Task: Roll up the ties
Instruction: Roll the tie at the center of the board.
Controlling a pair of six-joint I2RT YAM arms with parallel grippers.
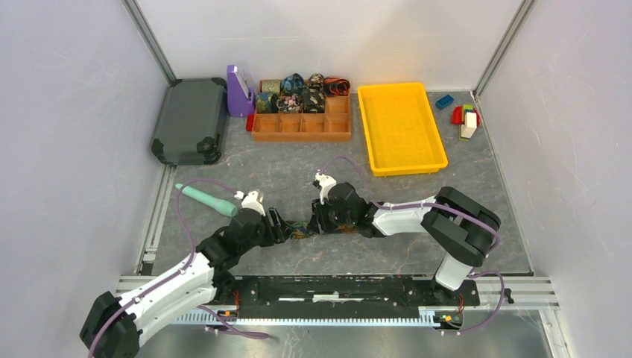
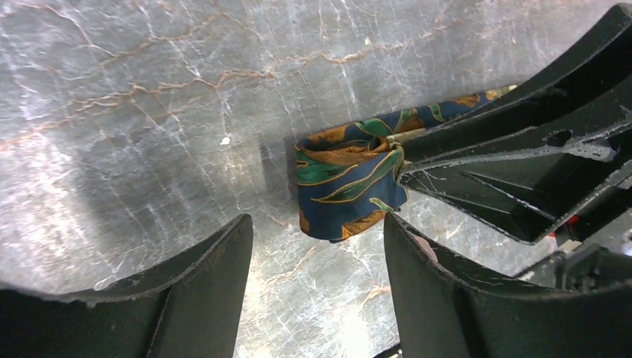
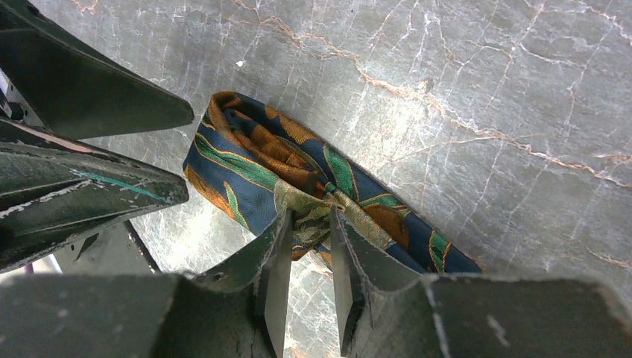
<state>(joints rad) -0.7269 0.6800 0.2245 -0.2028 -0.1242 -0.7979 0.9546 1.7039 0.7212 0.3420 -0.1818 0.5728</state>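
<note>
A blue tie with green and orange leaves lies partly coiled on the marble table between the two arms. My right gripper is shut on a bunched fold of this tie, pinching it between its fingertips. My left gripper stands open just short of the coil's end, with nothing between its fingers. In the top view the left gripper and the right gripper face each other closely, and the tie barely shows between them. Several rolled ties sit in the back row of a wooden organiser.
The wooden organiser stands at the back, with a purple holder and a dark grey case to its left. A yellow tray and toy blocks are at the back right. A teal-green stick lies by the left arm.
</note>
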